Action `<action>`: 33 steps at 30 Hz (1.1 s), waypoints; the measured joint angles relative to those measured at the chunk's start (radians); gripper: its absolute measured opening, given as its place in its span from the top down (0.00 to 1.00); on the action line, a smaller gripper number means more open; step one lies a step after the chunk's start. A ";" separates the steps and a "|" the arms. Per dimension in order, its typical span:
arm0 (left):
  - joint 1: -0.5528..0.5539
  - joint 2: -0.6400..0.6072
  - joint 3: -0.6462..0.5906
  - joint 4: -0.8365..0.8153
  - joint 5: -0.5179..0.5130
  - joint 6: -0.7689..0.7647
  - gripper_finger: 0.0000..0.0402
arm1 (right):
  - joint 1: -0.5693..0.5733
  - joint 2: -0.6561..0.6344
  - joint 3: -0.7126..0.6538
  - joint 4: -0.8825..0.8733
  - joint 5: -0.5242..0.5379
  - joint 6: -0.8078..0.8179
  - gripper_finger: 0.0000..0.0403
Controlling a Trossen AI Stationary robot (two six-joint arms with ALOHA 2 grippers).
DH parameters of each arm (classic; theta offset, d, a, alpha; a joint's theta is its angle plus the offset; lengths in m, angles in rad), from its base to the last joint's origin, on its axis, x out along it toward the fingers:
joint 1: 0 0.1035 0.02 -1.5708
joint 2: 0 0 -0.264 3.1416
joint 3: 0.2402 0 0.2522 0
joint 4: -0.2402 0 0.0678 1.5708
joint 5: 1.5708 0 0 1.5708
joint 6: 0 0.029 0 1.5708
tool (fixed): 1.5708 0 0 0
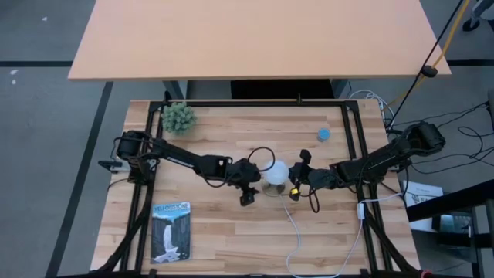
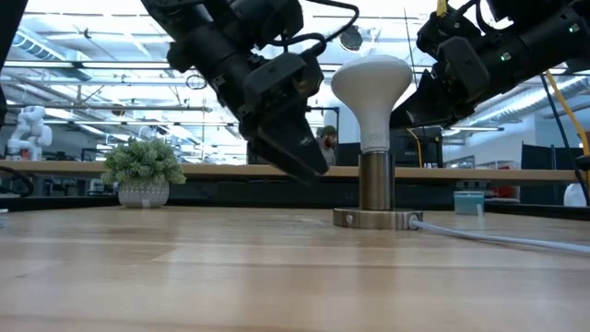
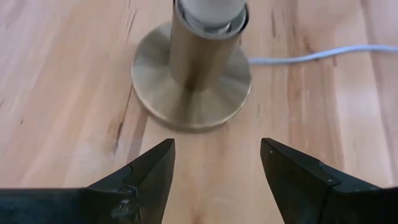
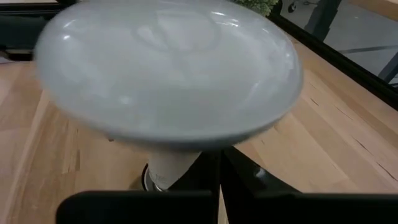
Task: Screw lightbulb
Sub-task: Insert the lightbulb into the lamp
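The lightbulb [image 2: 371,88] stands upright, mid-table, its narrow end down in the socket [image 2: 376,189]. White all over: a broad, frosted dome on top, wide and rounded like a mushroom cap, tapering through a cone-shaped body to a slim neck where it meets the brass-coloured tube. From above the dome [image 1: 276,171] shows as a pale round disc that hides most of the socket under it. Up close in the right wrist view the dome [image 4: 168,68] fills the frame, smooth and matte with soft glints of the ceiling lights, the cone below it narrowing away.

The socket is a short metal cylinder on a round flat base [image 3: 189,93], sitting flat on the table [image 2: 230,277]. A white cord [image 2: 498,238] runs off from the base across the wood.

Left gripper [image 3: 214,177] is low beside the bulb, on the plant's side, angled down toward the base. Its fingers are spread wide, with bare wood between them, holding nothing and clear of the socket.

Right gripper [image 1: 296,185] sits close on the other side of the bulb, level with the dome. Its fingers are closed together, in sight below the dome in its own view, but I can't tell whether they touch the bulb.

A small potted plant [image 2: 143,171] stands well back at the table's far left.
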 joint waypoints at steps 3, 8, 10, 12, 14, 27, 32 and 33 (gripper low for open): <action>-0.002 0.000 0.000 0.037 0.000 0.000 0.40 | 0.000 0.000 0.000 -0.002 0.000 0.000 1.00; 0.005 0.000 0.000 0.051 -0.023 0.034 0.40 | 0.000 0.000 0.000 -0.002 0.000 0.000 1.00; 0.014 0.000 0.000 0.062 -0.038 0.065 0.40 | 0.000 0.000 0.000 -0.002 0.000 0.000 1.00; 0.021 0.000 0.000 0.080 -0.047 0.090 0.40 | 0.000 0.000 0.000 -0.002 -0.003 0.000 1.00; 0.027 0.000 0.000 0.101 -0.059 0.098 0.40 | 0.000 0.000 0.000 -0.003 -0.020 0.000 1.00; 0.034 0.000 0.000 -0.092 -0.109 0.043 0.40 | 0.000 0.000 0.000 -0.011 -0.023 0.007 1.00; 0.022 -0.002 -0.001 -0.135 -0.235 0.048 0.40 | 0.000 0.000 0.000 -0.009 -0.026 0.007 1.00; 0.022 -0.010 -0.010 -0.134 -0.256 0.051 0.40 | 0.000 0.000 0.000 -0.007 -0.026 0.007 1.00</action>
